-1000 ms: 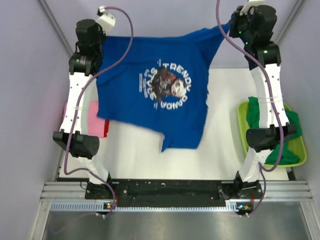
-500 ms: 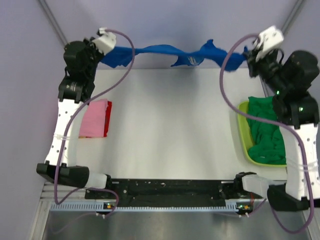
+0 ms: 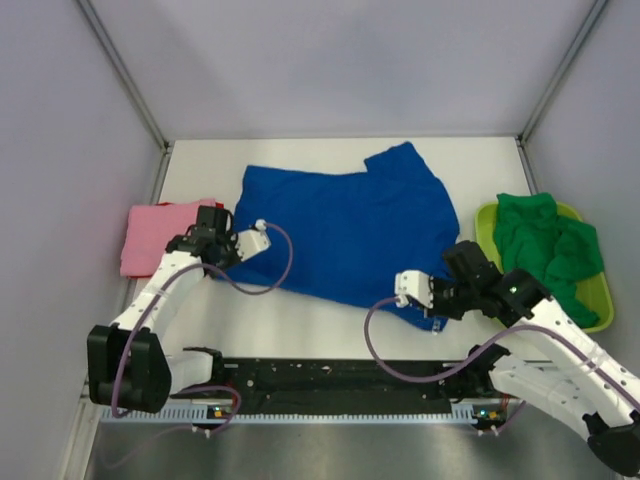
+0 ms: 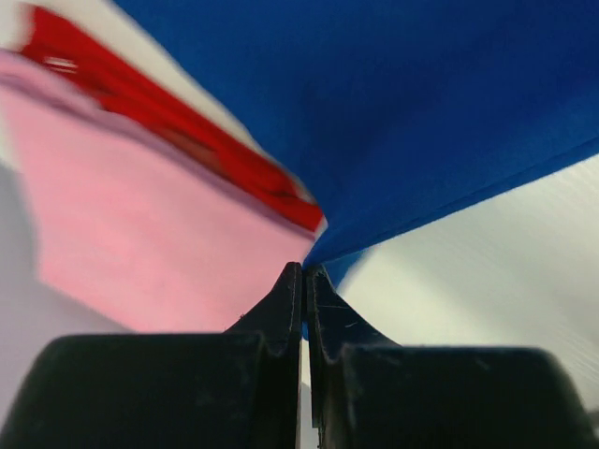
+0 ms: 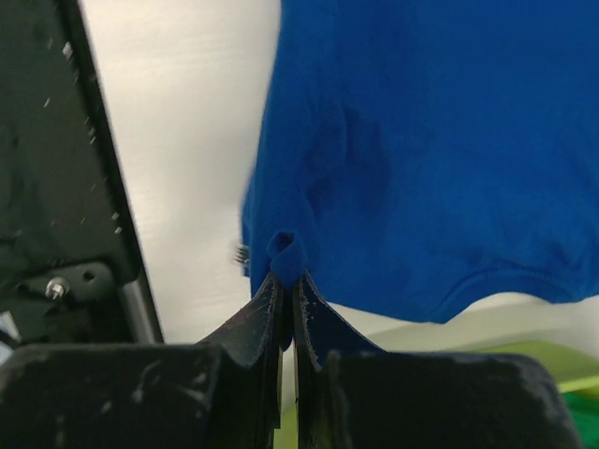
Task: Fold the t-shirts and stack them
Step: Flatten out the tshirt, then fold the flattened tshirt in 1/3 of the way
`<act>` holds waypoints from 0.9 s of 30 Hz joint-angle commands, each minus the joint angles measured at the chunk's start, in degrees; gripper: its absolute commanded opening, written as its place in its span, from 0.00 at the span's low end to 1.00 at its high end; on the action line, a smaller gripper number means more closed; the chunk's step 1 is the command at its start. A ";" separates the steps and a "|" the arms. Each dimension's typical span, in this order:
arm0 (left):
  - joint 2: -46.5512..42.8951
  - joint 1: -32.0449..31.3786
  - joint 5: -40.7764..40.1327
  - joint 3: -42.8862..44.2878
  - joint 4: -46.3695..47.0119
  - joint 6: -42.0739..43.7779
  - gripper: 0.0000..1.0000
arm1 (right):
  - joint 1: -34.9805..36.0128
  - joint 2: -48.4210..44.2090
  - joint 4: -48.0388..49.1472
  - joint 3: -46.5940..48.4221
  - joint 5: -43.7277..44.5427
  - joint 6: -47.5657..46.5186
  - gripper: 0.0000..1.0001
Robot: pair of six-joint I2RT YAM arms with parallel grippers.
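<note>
The royal-blue t-shirt lies spread over the middle of the white table, plain side up. My left gripper is shut on its left corner, right beside the folded pink t-shirt, which also shows in the left wrist view. My right gripper is shut on a bunched fold at the shirt's near right corner. Green t-shirts lie heaped in the basket at the right.
The lime-green plastic basket stands at the table's right edge, close to my right arm. A red layer shows at the pink shirt's edge. Grey walls close the table on three sides. The black base rail runs along the near edge.
Both arms have swung down from the back of the table to the near side, still holding the blue shirt. The shirt went from hanging stretched in the air to lying spread on the table.
</note>
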 commanded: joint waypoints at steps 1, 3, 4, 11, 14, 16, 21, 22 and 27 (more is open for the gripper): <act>-3.16 0.34 0.24 -6.74 -1.16 2.22 0.00 | 5.06 1.38 -8.73 -1.59 5.62 -2.59 0.00; -3.59 0.43 0.15 -7.80 -1.77 1.87 0.00 | 5.07 1.48 -8.56 -1.32 6.49 -4.07 0.00; -3.86 0.34 -0.11 -7.98 -1.86 1.61 0.00 | 5.07 1.74 -8.12 -1.41 6.93 -4.78 0.00; -0.79 0.43 -2.05 -4.38 0.86 -6.82 0.00 | 3.49 4.37 16.53 -5.36 11.42 -10.75 0.00; 0.88 0.43 -0.83 -3.06 -0.63 -9.73 0.00 | 2.69 8.32 22.99 -5.55 11.86 -11.82 0.00; -0.51 0.43 -0.29 -3.93 -1.25 -10.00 0.00 | 2.78 7.99 20.99 -4.84 10.29 -11.20 0.00; -4.48 0.43 -2.13 -5.17 0.42 -10.78 0.00 | 1.91 0.86 17.64 -5.54 9.57 -10.50 0.00; -3.78 0.43 -2.23 -4.12 0.42 -11.40 0.00 | 1.38 1.47 17.64 -5.19 9.92 -10.93 0.00; 1.14 0.43 -1.61 -0.77 0.07 -14.04 0.00 | 0.85 6.56 21.93 -5.36 13.17 -13.92 0.00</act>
